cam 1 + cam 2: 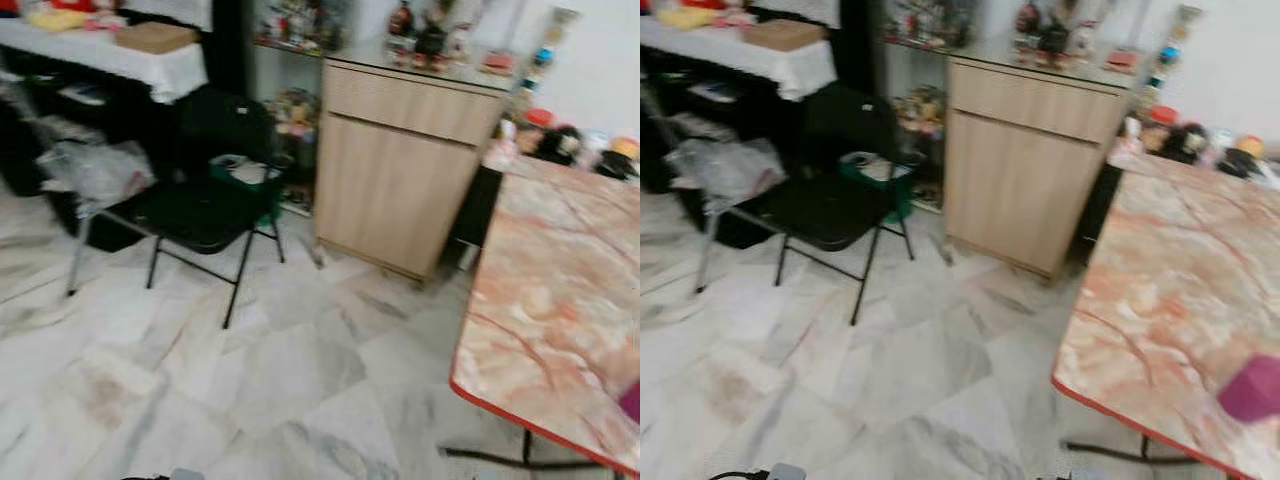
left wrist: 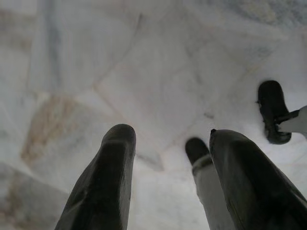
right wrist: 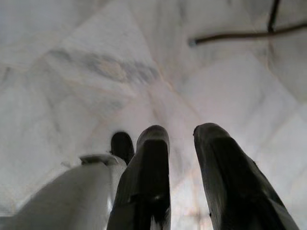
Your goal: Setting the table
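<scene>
Both arms hang; left gripper [image 2: 168, 143] and right gripper [image 3: 180, 139] parted, empty. I should square up to pink marbled red-edged table [image 1: 1170, 290] before reaching.

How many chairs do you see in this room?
1. A black folding chair stands on the marble floor, left of the wooden cabinet. The marble-patterned table on the right may hide others.

Pale grey-veined marble tile floor [image 1: 250, 380]. Black folding metal chair [image 1: 200, 205] on it, a clear crumpled plastic bag [image 1: 95, 170] just beside. Light wood-veneer cabinet [image 1: 400, 170] against the white wall [image 1: 600, 70], small cluttered items on top, blurred. White-clothed side table [image 1: 110, 55] at far left. Pink marble-patterned tabletop with red edge [image 1: 560, 300] at right.
</scene>
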You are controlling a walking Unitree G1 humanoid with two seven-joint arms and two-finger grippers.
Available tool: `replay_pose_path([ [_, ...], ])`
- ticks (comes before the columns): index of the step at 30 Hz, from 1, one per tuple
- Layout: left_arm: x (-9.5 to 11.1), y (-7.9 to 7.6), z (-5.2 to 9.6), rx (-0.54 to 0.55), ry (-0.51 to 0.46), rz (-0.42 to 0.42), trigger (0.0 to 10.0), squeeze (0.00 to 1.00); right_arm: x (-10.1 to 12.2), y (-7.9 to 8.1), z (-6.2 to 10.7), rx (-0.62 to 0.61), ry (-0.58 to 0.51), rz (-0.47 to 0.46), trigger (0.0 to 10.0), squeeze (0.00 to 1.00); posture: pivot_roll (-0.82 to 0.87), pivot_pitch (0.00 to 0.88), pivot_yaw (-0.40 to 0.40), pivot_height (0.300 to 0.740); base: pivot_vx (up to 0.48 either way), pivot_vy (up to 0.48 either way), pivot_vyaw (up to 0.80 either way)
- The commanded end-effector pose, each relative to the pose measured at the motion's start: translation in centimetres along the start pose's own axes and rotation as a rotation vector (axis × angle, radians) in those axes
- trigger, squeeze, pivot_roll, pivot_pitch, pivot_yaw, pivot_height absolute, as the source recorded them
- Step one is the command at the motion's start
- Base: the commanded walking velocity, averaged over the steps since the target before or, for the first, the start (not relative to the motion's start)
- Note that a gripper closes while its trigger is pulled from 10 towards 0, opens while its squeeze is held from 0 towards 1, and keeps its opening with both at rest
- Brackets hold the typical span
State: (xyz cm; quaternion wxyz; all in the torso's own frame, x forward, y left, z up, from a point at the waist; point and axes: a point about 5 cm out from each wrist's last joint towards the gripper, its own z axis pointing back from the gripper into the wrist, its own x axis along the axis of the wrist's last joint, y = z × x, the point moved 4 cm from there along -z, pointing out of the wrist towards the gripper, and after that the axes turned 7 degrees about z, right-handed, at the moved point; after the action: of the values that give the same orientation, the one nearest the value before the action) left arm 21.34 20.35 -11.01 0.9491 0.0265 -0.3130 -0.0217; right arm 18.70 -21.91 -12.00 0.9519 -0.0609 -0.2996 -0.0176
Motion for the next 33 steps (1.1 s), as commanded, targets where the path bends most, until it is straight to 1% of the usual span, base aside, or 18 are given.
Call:
replay_pose_path([
  [1,2.6,0.8,-0.2,0.026,-0.079,0.159,10.0,0.0,0.9,3.6,-0.3,0.121,0.016,-0.166,10.0,0.0,0.1,0.129,-0.058,0.74,0.0,0.0,-0.71],
  [18,2.7,0.5,-0.3,0.01,-0.078,0.151,10.0,0.0,-0.2,3.3,-0.1,0.112,0.044,-0.165,10.0,0.0,0.09,0.118,-0.054,0.74,0.0,0.0,-0.71],
  [23,2.8,0.6,-0.3,0.008,-0.076,0.145,10.0,0.0,-0.3,3.4,-0.1,0.113,0.046,-0.159,10.0,0.0,0.09,0.092,-0.048,0.74,0.0,0.0,-0.71],
  [30,3.1,0.6,-0.3,0.008,-0.084,0.143,10.0,0.0,0.0,3.2,-0.1,0.101,0.032,-0.146,10.0,0.0,0.08,0.071,-0.056,0.74,0.0,0.0,0.0],
  [33,3.1,0.8,-0.3,0.031,-0.089,0.17,10.0,0.0,0.0,2.8,-0.2,0.083,0.032,-0.155,10.0,0.0,0.07,0.063,-0.059,0.74,0.0,0.0,0.0],
])
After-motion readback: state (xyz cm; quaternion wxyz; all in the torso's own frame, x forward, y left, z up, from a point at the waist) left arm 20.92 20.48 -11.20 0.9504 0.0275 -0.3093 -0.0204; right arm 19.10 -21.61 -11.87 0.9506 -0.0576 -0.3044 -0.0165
